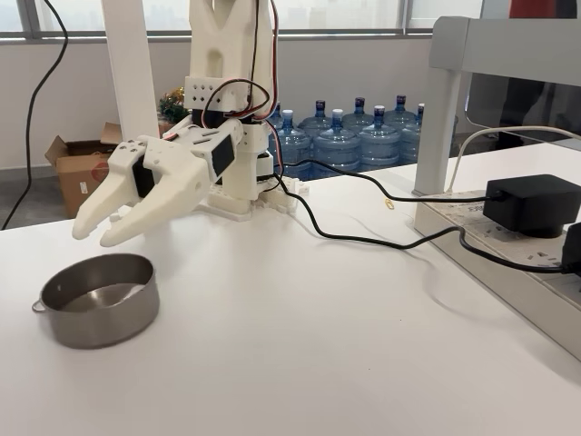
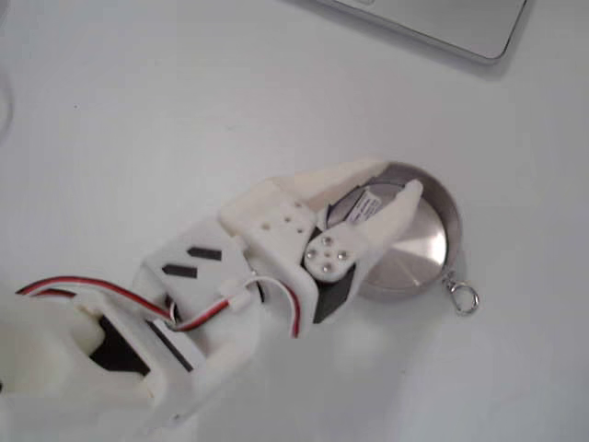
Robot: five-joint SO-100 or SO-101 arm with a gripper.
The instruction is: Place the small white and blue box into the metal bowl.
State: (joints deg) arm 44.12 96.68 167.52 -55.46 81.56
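Note:
The metal bowl [image 1: 95, 320] stands on the white table at the lower left of a fixed view, its handle loop [image 1: 39, 306] to the left. My white gripper [image 1: 95, 234] hangs just above the bowl's far rim, tilted down, part open. Seen from above, the gripper [image 2: 398, 180] reaches over the bowl [image 2: 419, 249] with its fingers apart. A small whitish oblong with a dark edge [image 2: 368, 204], which may be the small white and blue box, shows in the gap low over the bowl's floor. Whether it touches a finger I cannot tell.
Black cables [image 1: 363, 238] run from the arm's base across the table to a black adapter [image 1: 531, 202] on a power strip at the right. Water bottles [image 1: 338, 136] and a cardboard box [image 1: 77, 168] stand on the floor behind. A grey flat device [image 2: 442, 23] lies at the top edge.

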